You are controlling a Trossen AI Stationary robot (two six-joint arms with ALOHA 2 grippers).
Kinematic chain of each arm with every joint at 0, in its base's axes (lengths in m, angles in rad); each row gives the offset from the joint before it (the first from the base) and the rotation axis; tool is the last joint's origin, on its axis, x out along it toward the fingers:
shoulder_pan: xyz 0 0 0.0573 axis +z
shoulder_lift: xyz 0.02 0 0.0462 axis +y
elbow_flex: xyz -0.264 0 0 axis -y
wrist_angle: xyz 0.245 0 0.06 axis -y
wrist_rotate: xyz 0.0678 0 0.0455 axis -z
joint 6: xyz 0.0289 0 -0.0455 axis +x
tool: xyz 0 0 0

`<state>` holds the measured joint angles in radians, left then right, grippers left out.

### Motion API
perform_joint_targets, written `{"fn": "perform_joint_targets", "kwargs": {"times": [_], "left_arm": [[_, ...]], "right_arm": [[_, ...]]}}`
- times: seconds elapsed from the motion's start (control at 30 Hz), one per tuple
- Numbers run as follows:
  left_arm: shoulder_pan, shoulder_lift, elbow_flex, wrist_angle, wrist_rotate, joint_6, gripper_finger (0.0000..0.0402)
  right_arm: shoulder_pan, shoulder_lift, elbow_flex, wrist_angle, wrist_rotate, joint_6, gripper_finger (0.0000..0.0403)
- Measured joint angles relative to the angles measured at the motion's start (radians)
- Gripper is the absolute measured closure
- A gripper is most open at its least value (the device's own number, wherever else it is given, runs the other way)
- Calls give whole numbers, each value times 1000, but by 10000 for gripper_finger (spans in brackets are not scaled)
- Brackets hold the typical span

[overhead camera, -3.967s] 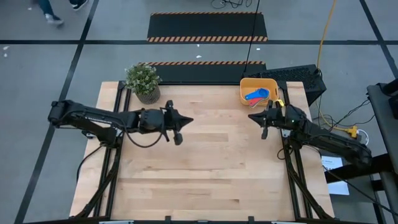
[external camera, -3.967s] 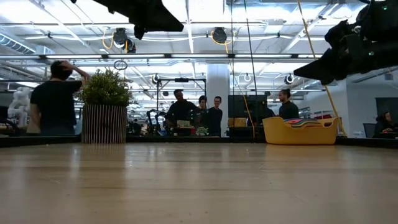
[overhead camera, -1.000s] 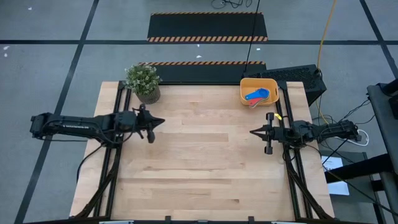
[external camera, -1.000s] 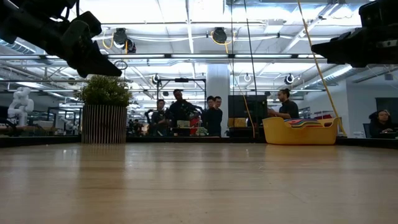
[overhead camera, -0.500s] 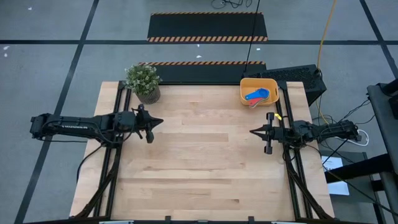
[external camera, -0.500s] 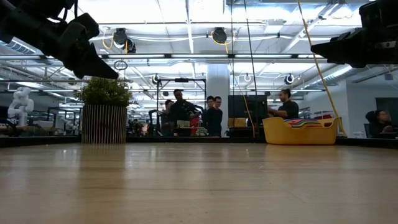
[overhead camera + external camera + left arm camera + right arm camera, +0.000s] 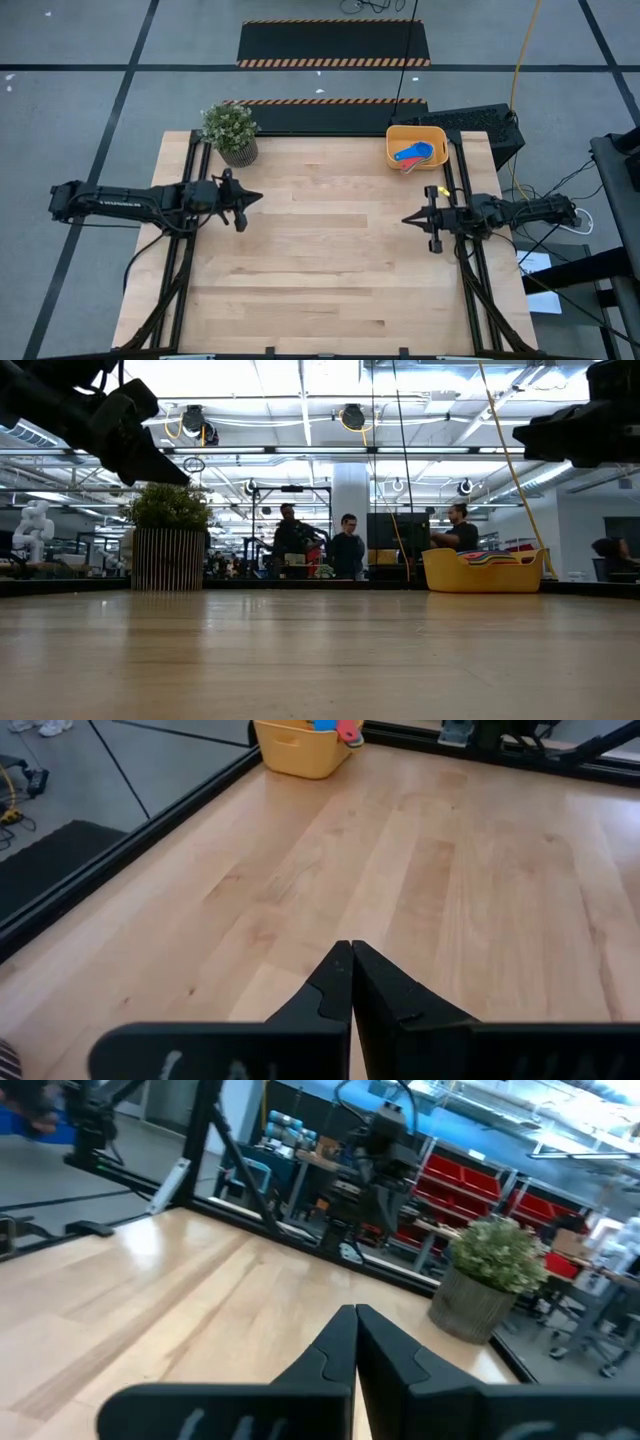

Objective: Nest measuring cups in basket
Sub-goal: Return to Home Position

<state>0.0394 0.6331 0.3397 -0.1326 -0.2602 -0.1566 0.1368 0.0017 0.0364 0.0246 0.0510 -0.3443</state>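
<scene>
The measuring cups (image 7: 412, 154) lie stacked inside the yellow basket (image 7: 417, 131) on the bench (image 7: 330, 260), so the nesting looks finished. The right tool (image 7: 406, 218) hangs near the basket and the left tool (image 7: 260, 197) well apart from it. Both are closed on nothing, probably parked because nothing is left to carry.

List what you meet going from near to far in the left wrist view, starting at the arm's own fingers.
left gripper, shut → bare wooden table → basket at the far edge, with the measuring cups in it.
</scene>
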Motion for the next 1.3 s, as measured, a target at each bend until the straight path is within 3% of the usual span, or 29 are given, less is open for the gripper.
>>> {"fn": "perform_joint_targets", "kwargs": {"times": [0.3, 0.5, 1.3], "left_arm": [[-43, 0, 0, 1, -46, -27, 399], [-61, 0, 0, 4, -79, -48, 396], [-74, 0, 0, 2, -83, -52, 398]], "right_arm": [[-126, 0, 0, 1, -5, -22, 403], [-183, 0, 0, 0, -67, -26, 403], [-188, 2, 1, -51, -55, 43, 403]]}}
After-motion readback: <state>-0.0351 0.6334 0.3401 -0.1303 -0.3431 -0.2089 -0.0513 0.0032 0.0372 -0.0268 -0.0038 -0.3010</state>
